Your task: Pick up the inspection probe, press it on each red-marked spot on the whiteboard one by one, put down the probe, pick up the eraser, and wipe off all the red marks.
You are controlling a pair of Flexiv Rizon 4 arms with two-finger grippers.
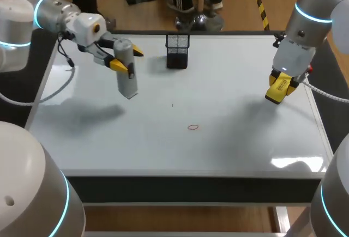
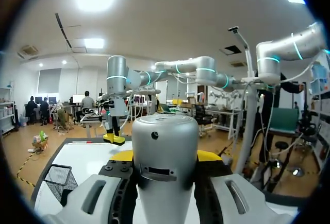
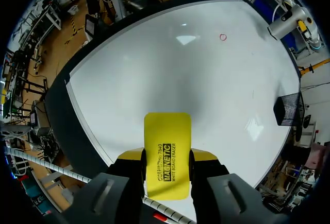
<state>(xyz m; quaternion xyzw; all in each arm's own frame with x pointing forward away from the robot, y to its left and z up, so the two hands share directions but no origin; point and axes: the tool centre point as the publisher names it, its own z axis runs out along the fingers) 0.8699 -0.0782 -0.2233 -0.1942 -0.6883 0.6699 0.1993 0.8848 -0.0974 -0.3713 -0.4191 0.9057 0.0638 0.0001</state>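
My left pincer [image 1: 128, 58] clamps the probe [image 1: 128, 84] tip-down for pressing the red mark [image 1: 193, 127]; my right pincer [image 1: 283, 79] grips the eraser [image 1: 276, 92], ready for wiping.

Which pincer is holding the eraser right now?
The right pincer, shut on the yellow eraser; the left pincer grips the silver probe instead.

The whiteboard [image 1: 229, 139] before me is a glossy white tabletop with a dark rim. A black wire-mesh holder [image 1: 177, 50] stands on it near the far edge. One small red ring [image 1: 193, 127] is drawn near the middle.
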